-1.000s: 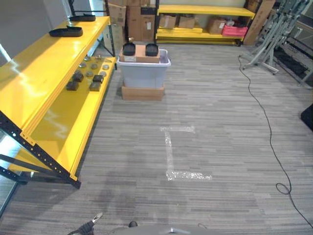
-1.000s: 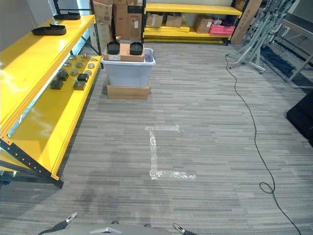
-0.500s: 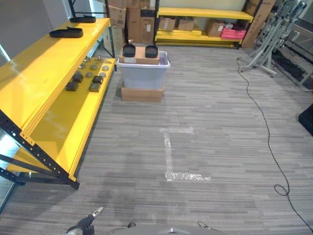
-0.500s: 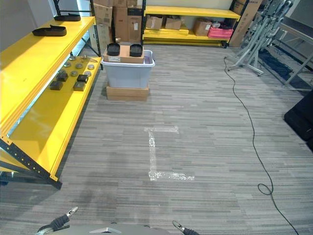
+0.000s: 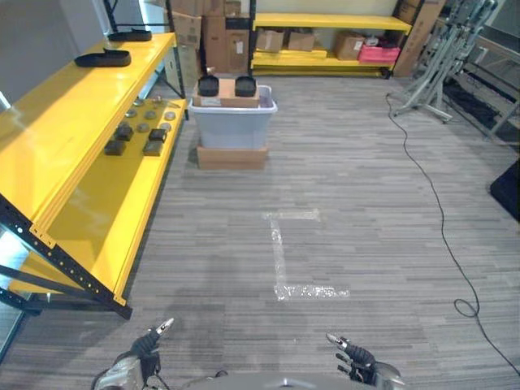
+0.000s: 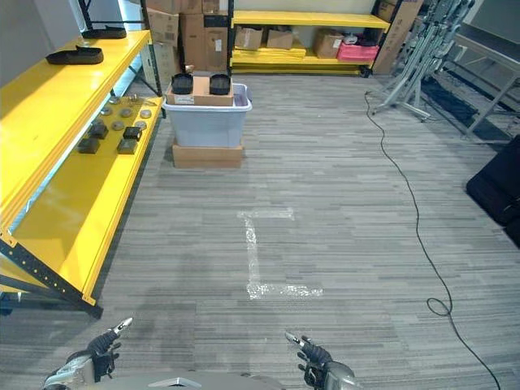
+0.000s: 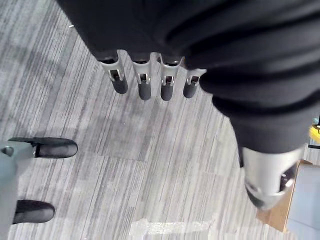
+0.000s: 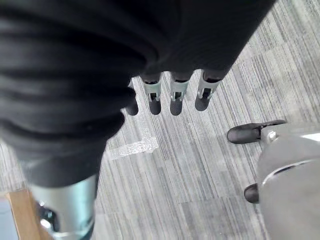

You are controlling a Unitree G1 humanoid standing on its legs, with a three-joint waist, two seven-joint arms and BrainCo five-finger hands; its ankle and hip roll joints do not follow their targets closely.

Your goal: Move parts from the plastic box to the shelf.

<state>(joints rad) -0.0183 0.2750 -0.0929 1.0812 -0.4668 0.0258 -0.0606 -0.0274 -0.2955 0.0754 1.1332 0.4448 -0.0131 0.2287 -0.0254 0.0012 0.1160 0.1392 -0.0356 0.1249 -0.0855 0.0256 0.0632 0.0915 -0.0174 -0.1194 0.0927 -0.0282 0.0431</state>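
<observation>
The plastic box [image 5: 232, 123], a pale grey tub, stands on a flat cardboard base [image 5: 231, 157] on the grey striped floor [image 5: 366, 203], well ahead of the robot and just beside the far end of the yellow shelf [image 5: 73, 130]. Across the top of the plastic box lies a brown carton [image 5: 227, 93], and 2 black round parts [image 5: 209, 85] sit on the carton, 1 at each end. More parts [image 5: 135, 138], dark blocks and small grey discs, are laid out on the shelf's lower level near the plastic box, and 2 black trays [image 5: 102, 58] rest on its upper level. Between the plastic box and the robot, a C-shaped white tape mark [image 5: 284, 252] is stuck to the floor. The left hand [image 5: 140, 361] shows low in the head views, well short of the plastic box; in its wrist view its fingers [image 7: 145, 85] hang straight and side by side over the floor, holding nothing. The right hand [image 5: 357, 361] is likewise low and far from the plastic box, its fingers [image 8: 175, 97] straight, slightly apart and empty. A second yellow rack [image 5: 325, 32] with cartons stands behind the plastic box.
</observation>
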